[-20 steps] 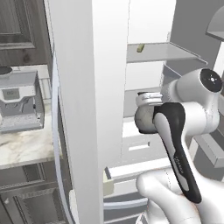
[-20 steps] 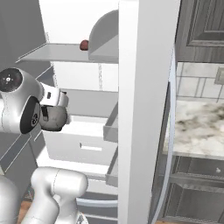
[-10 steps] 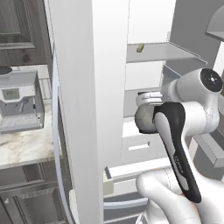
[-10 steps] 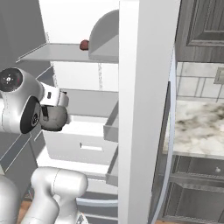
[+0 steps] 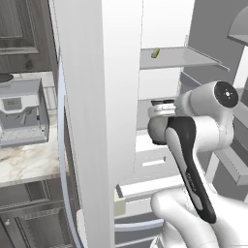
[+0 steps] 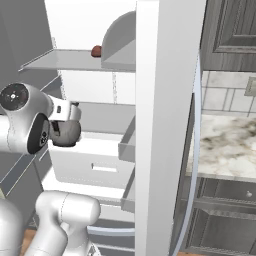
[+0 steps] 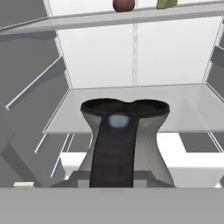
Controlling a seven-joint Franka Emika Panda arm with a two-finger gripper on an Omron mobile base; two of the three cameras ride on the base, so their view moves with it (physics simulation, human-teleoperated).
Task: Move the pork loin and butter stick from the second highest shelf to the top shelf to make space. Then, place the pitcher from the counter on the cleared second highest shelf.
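Observation:
My gripper (image 5: 158, 122) is shut on the pitcher (image 7: 124, 140), a dark bulbous vessel with a flared rim that sits low in the hand view. The pitcher (image 6: 66, 133) hangs in front of the open fridge, level with the second highest shelf (image 7: 183, 109), whose pale surface lies bare just beyond it. Up on the top shelf (image 7: 87, 19) rest the reddish pork loin (image 7: 124, 4) and, to its right, the pale yellow butter stick (image 7: 166, 3). The butter stick (image 5: 154, 53) and the pork loin (image 6: 96, 50) also show on that shelf from the base cameras.
The open fridge door (image 5: 92, 121) stands tall between the arm and the marble counter (image 5: 24, 164), which carries a grey coffee machine (image 5: 22, 114). White drawers (image 6: 95, 162) sit below the shelves. Door bins (image 5: 232, 164) jut out at the right.

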